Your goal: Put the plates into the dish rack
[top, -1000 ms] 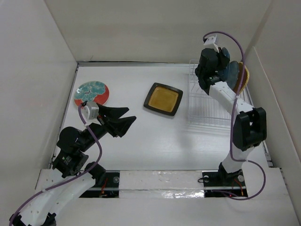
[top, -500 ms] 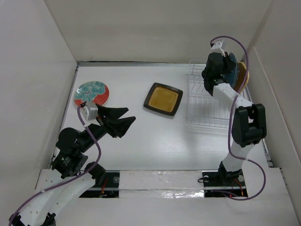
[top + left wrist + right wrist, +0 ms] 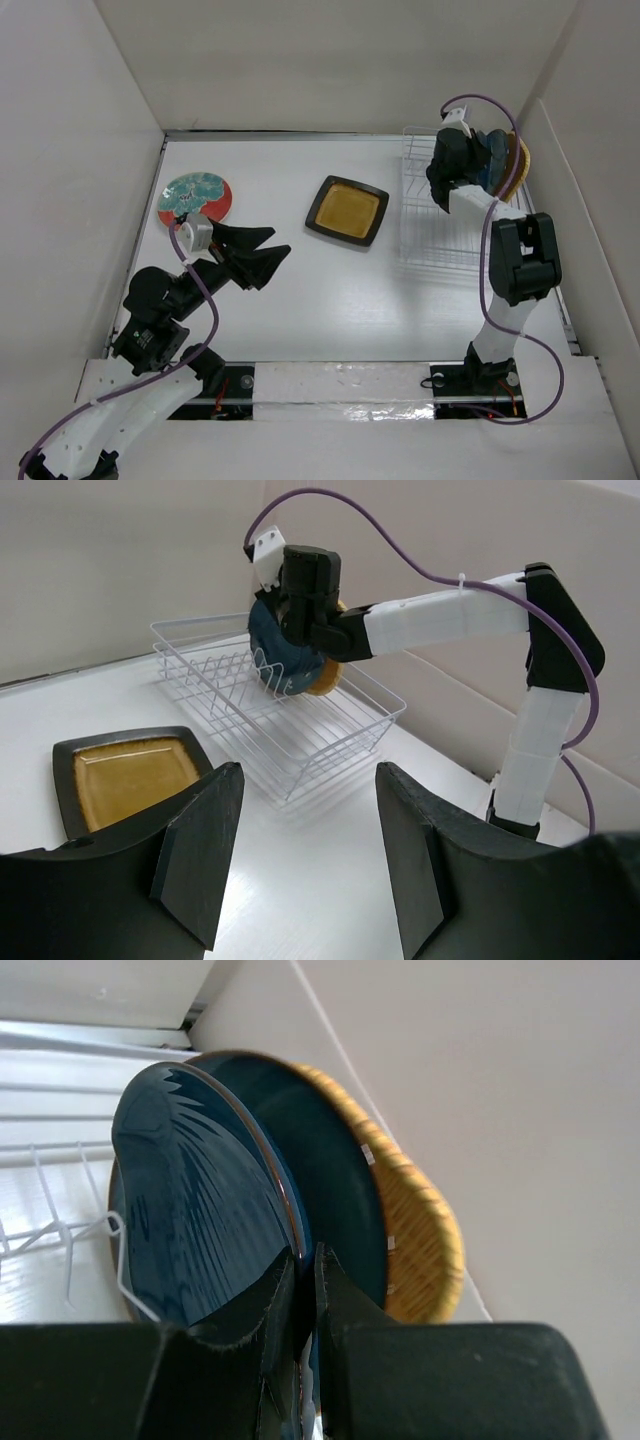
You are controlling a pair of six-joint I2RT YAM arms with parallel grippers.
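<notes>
The white wire dish rack [image 3: 440, 225] stands at the right of the table. At its far end my right gripper [image 3: 305, 1260] is shut on the rim of the dark blue leaf-shaped plate [image 3: 190, 1220], held upright over the rack wires. Right behind it stand a grey-teal plate [image 3: 345, 1180] and the orange plate [image 3: 425, 1230]. The mustard square plate [image 3: 347, 210] lies flat mid-table. The red-rimmed teal floral plate [image 3: 195, 196] lies at the far left. My left gripper [image 3: 255, 255] hovers open and empty, between those two and nearer the table's front edge.
White walls close in the table on three sides, and the right wall runs close behind the rack. In the left wrist view the right arm [image 3: 450, 615] reaches over the rack [image 3: 300, 730].
My right gripper has carried the dark blue plate lower, up against the plates standing in the rack. The left arm has hardly moved.
</notes>
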